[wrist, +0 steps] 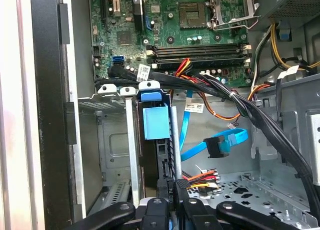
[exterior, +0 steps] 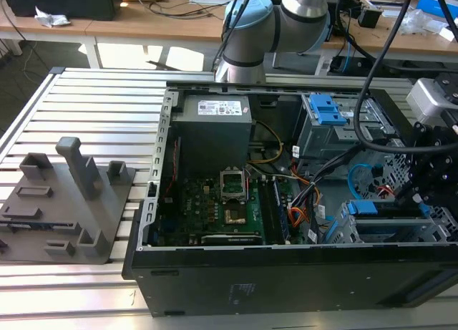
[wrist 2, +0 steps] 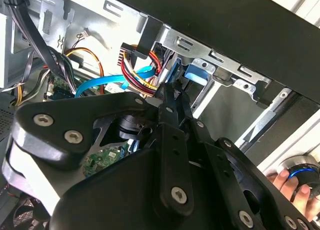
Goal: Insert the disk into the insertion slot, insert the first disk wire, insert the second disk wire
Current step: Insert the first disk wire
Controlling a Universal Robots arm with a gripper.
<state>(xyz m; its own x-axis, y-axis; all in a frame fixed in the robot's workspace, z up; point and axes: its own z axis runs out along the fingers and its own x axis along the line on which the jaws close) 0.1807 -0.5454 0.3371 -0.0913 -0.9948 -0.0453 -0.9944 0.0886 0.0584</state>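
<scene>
disk (wrist: 156,122) looks seated in the insertion slot (wrist: 112,140), gripper (wrist: 175,194) pressed together at the first disk wire (wrist: 202,177) plug, second disk wire (wrist: 237,136) lying loose, neither looks connected

Blue-framed disk (wrist: 156,121) sits seated in the light grey metal drive cage (wrist: 112,145); nearby, the flat blue cable (wrist: 237,136) lies loose, its dark plug unconnected.
</scene>
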